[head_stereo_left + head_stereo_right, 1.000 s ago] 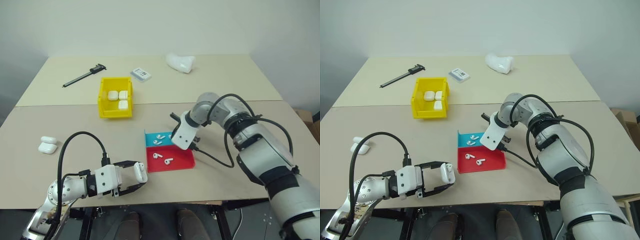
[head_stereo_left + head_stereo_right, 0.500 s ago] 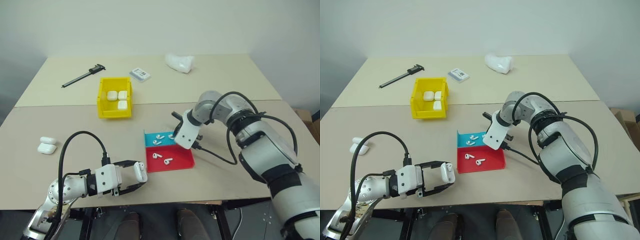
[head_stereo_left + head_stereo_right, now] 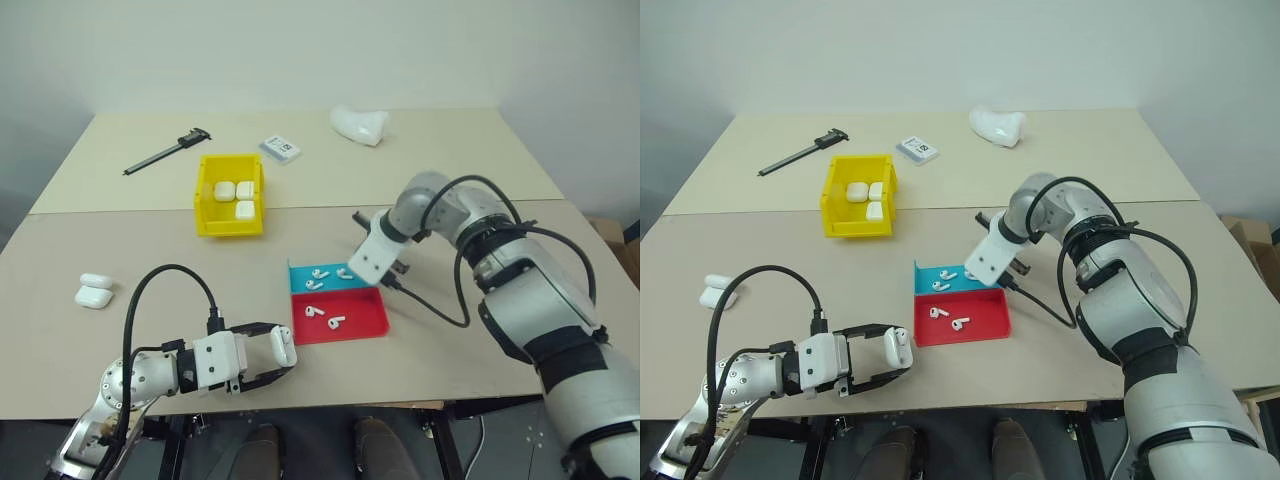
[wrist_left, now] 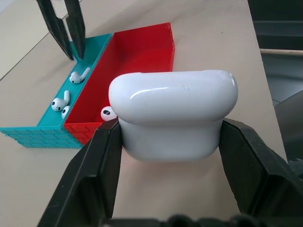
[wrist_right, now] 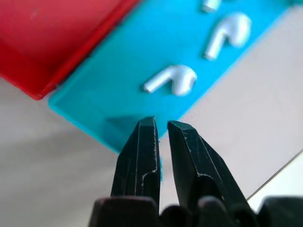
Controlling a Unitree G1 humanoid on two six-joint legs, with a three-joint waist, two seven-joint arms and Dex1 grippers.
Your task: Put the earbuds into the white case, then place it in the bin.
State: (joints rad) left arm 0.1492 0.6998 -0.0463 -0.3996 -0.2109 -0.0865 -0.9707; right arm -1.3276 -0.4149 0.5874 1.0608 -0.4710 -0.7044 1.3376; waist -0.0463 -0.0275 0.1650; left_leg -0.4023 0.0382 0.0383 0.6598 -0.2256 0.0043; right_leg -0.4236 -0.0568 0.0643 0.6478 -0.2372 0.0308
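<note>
Earbuds (image 3: 321,272) sit in the red and blue tray (image 3: 338,303) at mid-tabletop, and none has reached a case. Starting at the far left, a spare open case (image 3: 95,290) lies alone on the tabletop (image 3: 120,230). Just ahead of it, near the front edge, the left hand (image 3: 278,355) has its two black fingers clamped on the sides of the white case (image 3: 283,346), held clear of the surface with its lid open. From the left wrist view that case (image 4: 173,113) fills the middle, glossy and rounded, with the tray beyond it.

Back along the far side lies a dark caliper (image 3: 167,150), and next to it the yellow bin (image 3: 231,193) with three white cases already inside. A flat white card (image 3: 281,149) rests just past the bin.

On to the tray: three earbuds lie in the blue half, two more in the red half. Over the blue half's far corner hangs the right hand (image 3: 983,270), pointing steeply down, fingers drawn nearly together with a thin slit between them and nothing pinched. The right wrist view puts its fingertips (image 5: 144,137) above the blue rim, an earbud (image 5: 171,80) just beyond. At the far right rear sits a lumpy white wad (image 3: 360,124).
</note>
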